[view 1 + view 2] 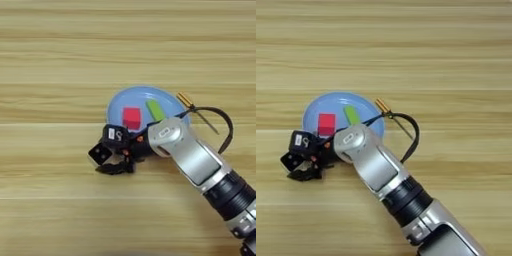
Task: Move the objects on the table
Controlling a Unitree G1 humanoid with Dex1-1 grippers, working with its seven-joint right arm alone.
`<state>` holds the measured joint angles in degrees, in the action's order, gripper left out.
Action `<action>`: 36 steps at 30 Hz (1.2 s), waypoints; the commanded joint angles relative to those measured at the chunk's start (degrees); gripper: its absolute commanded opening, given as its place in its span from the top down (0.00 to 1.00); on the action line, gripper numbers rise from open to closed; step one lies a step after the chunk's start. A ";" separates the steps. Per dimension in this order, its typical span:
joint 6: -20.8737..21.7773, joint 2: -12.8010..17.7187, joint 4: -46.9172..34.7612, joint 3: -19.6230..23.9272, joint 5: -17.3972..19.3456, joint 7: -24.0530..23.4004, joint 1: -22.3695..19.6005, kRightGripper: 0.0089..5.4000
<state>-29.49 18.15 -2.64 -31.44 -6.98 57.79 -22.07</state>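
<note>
A round light-blue plate (116, 102) sits on the wood near the middle, its near edge partly hidden.

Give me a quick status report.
End effector half open, left of plate. Red cube, green block on plate. Screwdriver at plate's right rim.

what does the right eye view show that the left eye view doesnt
The right eye view shows more of the arm's lower stretch, down past the black collar to the grey section at the bottom edge. Only the left eye view shows more bare table left of the plate. Both share the light-blue plate holding the red cube and green block, the screwdriver at the plate's right rim, and the gripper beside the plate's near-left edge.
</note>
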 commanded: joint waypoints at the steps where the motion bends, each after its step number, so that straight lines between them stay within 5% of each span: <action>1: 0.55 -0.72 -4.65 5.24 3.47 -1.95 -3.61 0.41; 8: 0.34 0.13 -6.58 16.12 9.78 -3.87 -6.44 0.41; 17: 3.95 1.16 3.75 24.35 10.59 -9.91 -10.87 0.41; 26: 12.31 -0.06 23.90 25.35 6.32 -19.41 -16.23 0.41; 36: 17.80 -0.86 39.42 25.96 4.41 -24.90 -21.70 0.41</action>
<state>-14.59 16.75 36.82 -6.70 -2.49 34.54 -37.39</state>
